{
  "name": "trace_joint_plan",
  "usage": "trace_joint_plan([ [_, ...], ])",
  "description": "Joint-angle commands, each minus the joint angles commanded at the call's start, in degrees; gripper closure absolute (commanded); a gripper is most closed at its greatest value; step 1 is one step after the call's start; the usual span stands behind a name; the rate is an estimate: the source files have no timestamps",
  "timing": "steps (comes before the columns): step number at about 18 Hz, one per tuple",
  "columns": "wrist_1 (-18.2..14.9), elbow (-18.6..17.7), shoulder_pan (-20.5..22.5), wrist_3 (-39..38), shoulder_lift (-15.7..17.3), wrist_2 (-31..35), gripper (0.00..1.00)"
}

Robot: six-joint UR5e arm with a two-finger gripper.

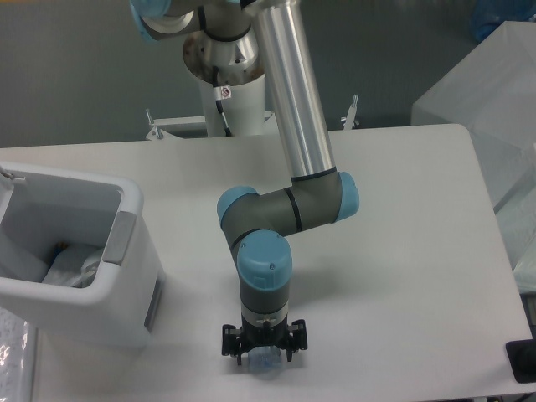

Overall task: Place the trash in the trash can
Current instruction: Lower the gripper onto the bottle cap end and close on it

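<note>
My gripper [264,352] points straight down near the table's front edge, low over the clear bluish bottle [266,365]. Only the bottle's near end shows between the black fingers; the wrist hides the rest. The fingers stand apart on either side of it, so the gripper looks open. The white trash can [126,251] stands at the left edge of the table. A crumpled white wrapper [71,268] lies inside it, at the bottom.
The arm's silver upper link [293,92] slants down from its base [222,59] at the back of the table. Frosted plastic boxes [494,100] stand off the right side. A black object [521,362] sits at the front right corner.
</note>
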Motion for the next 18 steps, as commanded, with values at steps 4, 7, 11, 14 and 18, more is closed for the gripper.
trace_joint_plan([
  [4, 0.1, 0.0, 0.0, 0.0, 0.1, 0.2, 0.1],
  [7, 0.1, 0.0, 0.0, 0.0, 0.0, 0.3, 0.15],
  [11, 0.1, 0.0, 0.0, 0.0, 0.0, 0.3, 0.18],
  [14, 0.1, 0.0, 0.0, 0.0, 0.1, 0.3, 0.22],
  [18, 0.1, -0.1, 0.0, 0.0, 0.0, 0.4, 0.26],
])
